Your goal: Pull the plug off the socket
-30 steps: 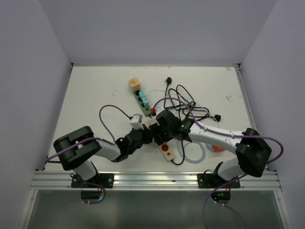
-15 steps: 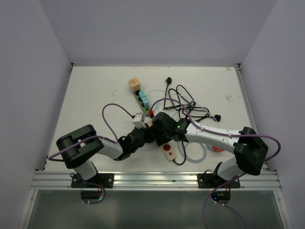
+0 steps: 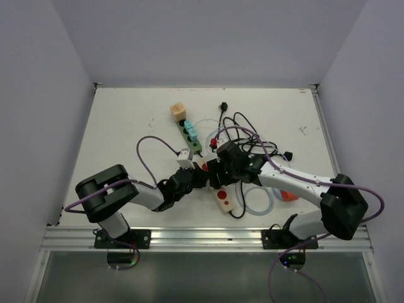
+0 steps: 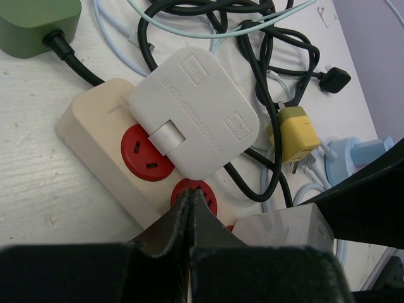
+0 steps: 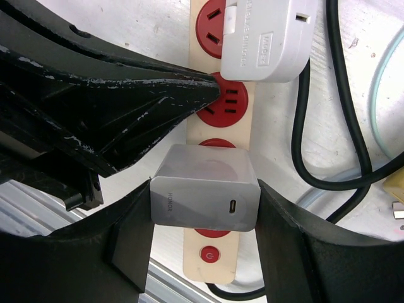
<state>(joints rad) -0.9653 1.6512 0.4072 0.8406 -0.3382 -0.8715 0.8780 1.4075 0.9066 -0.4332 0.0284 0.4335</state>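
White bench (image 3: 126, 126), cream power strip (image 3: 223, 201) with red sockets laid near the front, green power strip (image 3: 196, 146) behind it, tangled black cables (image 3: 245, 128) alongside

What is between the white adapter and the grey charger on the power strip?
An empty red socket, the left gripper's shut jaws at it; right wrist view.

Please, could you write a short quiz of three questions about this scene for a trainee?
1. True or false: the right gripper clamps the grey charger.
2. Which colour are the sockets of the beige strip? A) blue B) red C) black
3. Fill in: the fingers of the left gripper are ___ (open or shut).
Key: 1 true; 2 B; 3 shut.
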